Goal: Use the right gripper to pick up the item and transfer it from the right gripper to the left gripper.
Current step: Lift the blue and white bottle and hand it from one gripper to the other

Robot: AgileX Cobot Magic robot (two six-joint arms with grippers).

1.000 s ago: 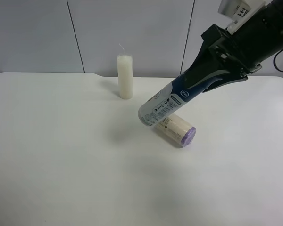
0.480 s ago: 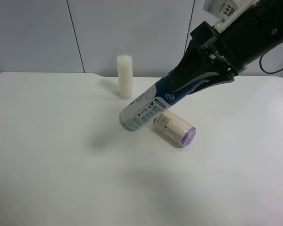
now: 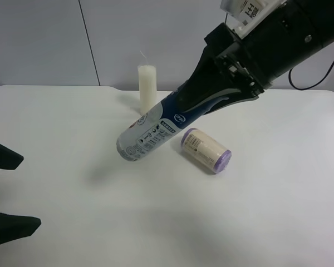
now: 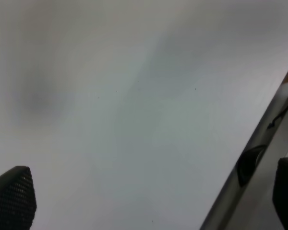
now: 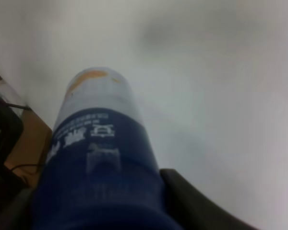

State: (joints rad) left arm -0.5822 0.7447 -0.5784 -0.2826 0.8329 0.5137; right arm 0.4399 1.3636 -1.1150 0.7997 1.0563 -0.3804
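Lab setup, white table [image 3: 61,122], panelled wall [image 3: 39,44]

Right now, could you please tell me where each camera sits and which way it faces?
Exterior high: mounted high, looking down on the table; right gripper holding the bottle, left gripper open.
Right wrist: on that arm, looking along the bottle; one finger shows.
Left wrist: on its arm, facing the table; two fingers show.
Shared: the bottle, in exterior and right wrist.
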